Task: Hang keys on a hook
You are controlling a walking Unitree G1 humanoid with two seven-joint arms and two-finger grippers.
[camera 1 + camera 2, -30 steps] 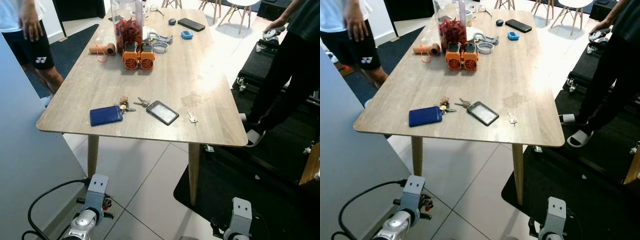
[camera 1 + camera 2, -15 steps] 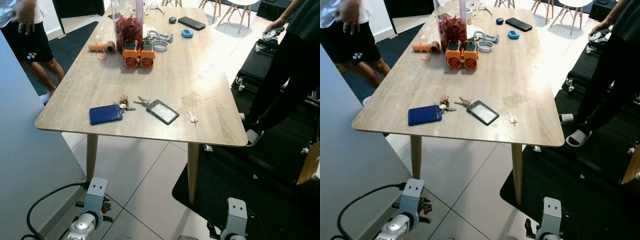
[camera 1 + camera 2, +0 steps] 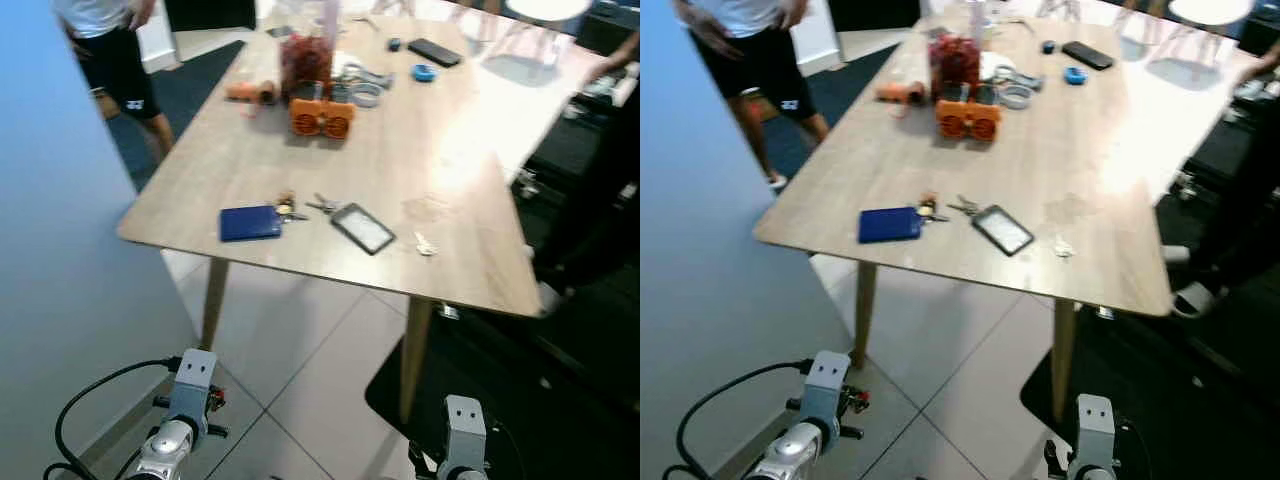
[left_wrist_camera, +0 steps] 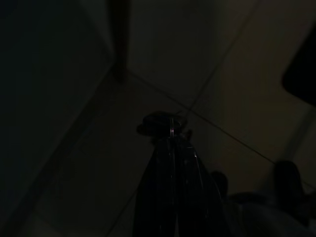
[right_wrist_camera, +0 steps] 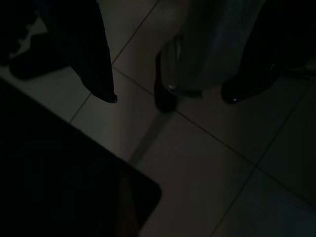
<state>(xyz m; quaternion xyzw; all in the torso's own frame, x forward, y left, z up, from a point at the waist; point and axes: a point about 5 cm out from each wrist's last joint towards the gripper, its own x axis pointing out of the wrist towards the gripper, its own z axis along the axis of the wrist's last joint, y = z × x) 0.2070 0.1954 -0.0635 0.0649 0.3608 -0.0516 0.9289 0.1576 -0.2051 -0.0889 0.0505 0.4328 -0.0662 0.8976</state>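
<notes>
keys (image 3: pixel 287 208): small bunch flat on table (image 3: pixel 440 170), touching the short end of the blue wallet (image 3: pixel 251 223); well ahead of and above both grippers, out of reach
2nd keys (image 3: pixel 324 206): loose pair just beside the bunch, toward the card holder (image 3: pixel 364 228)
single key (image 3: pixel 424 244): alone, past the card holder, nearer the right arm's side
handling (judgement): light, rigid metal, slippery, splays and dangles when lifted; thin against the wood, hard to get fingers under
grip (judgement): pinch the ring or fob from above, not a blade; ring left free to drop over a hook
hook: not spotted
left gripper (image 4: pixel 170 129): hangs low over the floor tiles, beside the grey wall panel; fingers pressed together on a key ring, keys hanging from it
right gripper (image 5: pixel 170 96): hangs low over tiles at the edge of the dark mat; fingers spread, empty
clutter: orange pair of devices (image 3: pixel 321 117), jar, phone at the table's far end, well beyond the keys
person (image 3: pixel 750 60): stands at the far left corner of the table
status (judgement): carrying, keys grasped in the left gripper
</notes>
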